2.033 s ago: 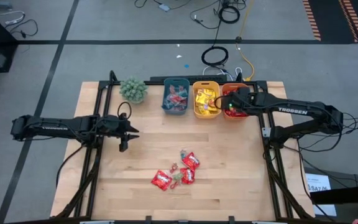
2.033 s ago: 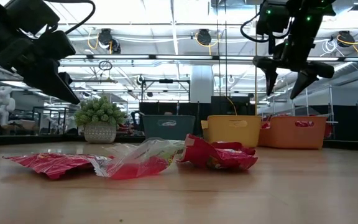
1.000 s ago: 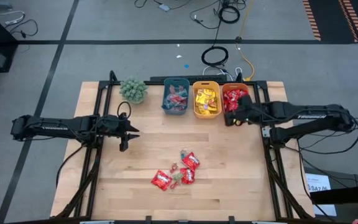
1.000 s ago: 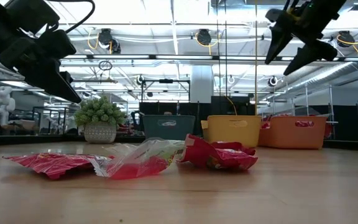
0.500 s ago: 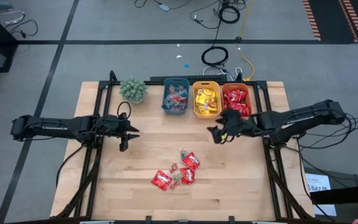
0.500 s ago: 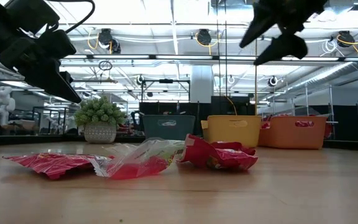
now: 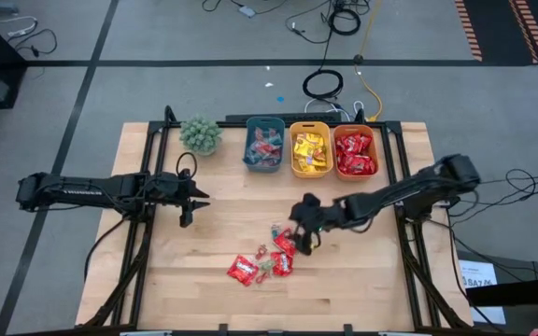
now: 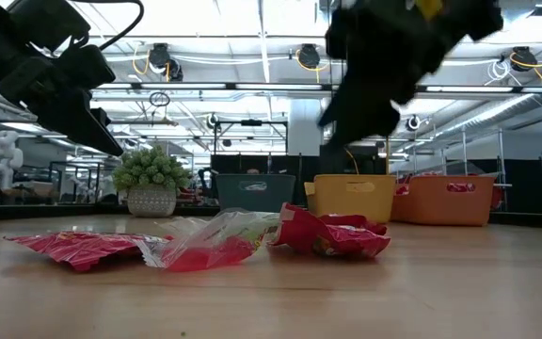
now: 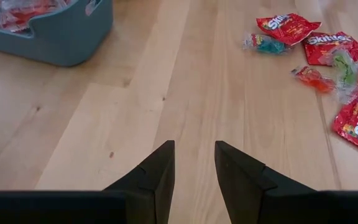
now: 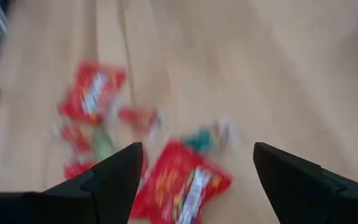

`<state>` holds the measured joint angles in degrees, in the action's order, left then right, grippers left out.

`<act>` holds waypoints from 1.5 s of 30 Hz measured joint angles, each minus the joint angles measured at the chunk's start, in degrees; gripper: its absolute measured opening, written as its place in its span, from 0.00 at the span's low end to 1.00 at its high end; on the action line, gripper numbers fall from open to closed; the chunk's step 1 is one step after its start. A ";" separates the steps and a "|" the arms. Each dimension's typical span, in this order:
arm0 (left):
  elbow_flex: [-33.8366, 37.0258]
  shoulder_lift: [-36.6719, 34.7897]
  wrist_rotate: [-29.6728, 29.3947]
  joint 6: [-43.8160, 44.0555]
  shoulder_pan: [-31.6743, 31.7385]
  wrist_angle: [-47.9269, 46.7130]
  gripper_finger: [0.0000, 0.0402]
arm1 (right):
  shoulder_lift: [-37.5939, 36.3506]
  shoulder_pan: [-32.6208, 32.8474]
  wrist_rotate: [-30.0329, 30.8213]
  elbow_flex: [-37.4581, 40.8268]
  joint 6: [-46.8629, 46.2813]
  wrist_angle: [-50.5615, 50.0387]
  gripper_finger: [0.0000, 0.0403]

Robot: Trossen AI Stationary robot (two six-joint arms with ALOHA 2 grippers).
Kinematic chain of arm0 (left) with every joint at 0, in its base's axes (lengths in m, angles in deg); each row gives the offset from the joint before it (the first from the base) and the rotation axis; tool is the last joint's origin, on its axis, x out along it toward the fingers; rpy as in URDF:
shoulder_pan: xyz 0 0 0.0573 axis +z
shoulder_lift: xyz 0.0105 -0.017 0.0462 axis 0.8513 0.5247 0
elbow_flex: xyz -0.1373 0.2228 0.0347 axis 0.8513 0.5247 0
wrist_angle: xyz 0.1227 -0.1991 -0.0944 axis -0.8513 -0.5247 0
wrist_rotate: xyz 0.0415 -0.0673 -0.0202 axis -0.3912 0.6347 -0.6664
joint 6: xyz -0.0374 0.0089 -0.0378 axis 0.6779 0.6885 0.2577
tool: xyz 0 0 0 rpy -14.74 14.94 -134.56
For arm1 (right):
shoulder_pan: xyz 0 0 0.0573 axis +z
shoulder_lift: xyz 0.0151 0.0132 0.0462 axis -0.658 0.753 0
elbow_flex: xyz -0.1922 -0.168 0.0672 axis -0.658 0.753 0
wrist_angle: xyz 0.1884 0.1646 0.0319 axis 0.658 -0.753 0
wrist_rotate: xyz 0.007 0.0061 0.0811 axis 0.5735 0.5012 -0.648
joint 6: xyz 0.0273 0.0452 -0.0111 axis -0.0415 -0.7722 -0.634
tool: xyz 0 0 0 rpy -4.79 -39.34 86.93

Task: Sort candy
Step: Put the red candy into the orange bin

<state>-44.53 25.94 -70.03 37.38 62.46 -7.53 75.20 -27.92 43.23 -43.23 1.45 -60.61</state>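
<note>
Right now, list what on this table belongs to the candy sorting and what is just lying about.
Belongs to the job:
- loose candy mid-table
- teal bin, yellow bin, orange bin, each already holding candy
- right tool, open over the pile
- left tool, empty, waiting at the left

Lying about:
- green plant

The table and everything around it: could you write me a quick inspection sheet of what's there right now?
Surface: wooden table, bare apart from the items below.
Job's things: loose candy, mostly red packets, lying in the table's middle; more candy already in the teal bin, yellow bin and orange bin.
Clutter: small green plant at the back, beside the teal bin.
Grippers: right gripper above the loose candy, fingers wide open, empty; left gripper waits over the table's left side, fingers a little apart, empty.
Cables: coiled cables on the floor behind the table.
Surroundings: grey floor; no person seen.
</note>
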 joint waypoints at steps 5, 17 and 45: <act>0.00 0.00 -0.02 0.02 0.01 0.00 0.31 | 8.83 2.64 -0.91 0.00 -3.87 -0.31 0.74; -0.04 0.02 -0.03 -0.01 -0.01 0.09 0.31 | 18.96 4.53 3.46 -4.75 -11.30 -2.54 0.36; -0.04 0.02 -0.04 -0.14 -0.01 1.53 0.31 | -17.13 -20.76 24.76 -17.85 -19.50 -56.89 0.01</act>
<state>-44.58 25.96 -70.07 37.24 62.45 -6.00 58.07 -48.67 67.99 -61.08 -18.05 -117.50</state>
